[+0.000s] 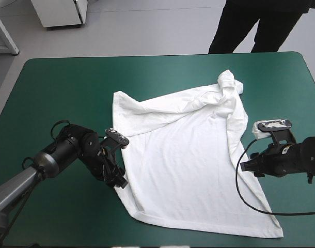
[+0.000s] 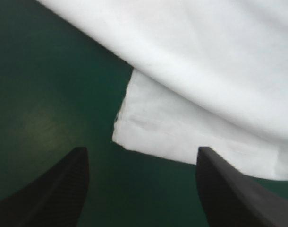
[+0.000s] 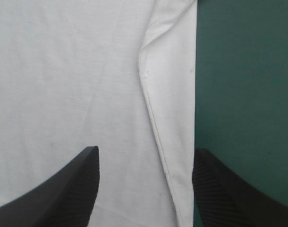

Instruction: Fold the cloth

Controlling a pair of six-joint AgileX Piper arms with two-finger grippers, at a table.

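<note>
- Zero folds are made: the T-shirt [image 1: 183, 155] lies mostly spread on the bench [image 1: 59, 93], its far corner seemingly bunched.
- Left gripper [image 2: 141, 153] and right gripper [image 3: 145, 152] gape open, empty, at opposite edges.

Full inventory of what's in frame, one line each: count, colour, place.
T-shirt: 1, white, spread mostly flat at mid-table, bunched at its far right corner.
Table cover: 1, teal-green, under the T-shirt, bare on all sides of it.
Left gripper: 1, black fingers, open, at the T-shirt's left edge, a hemmed corner lying just ahead between the fingers.
Right gripper: 1, black fingers, open, over the T-shirt's right edge, a folded edge running between the fingers.
</note>
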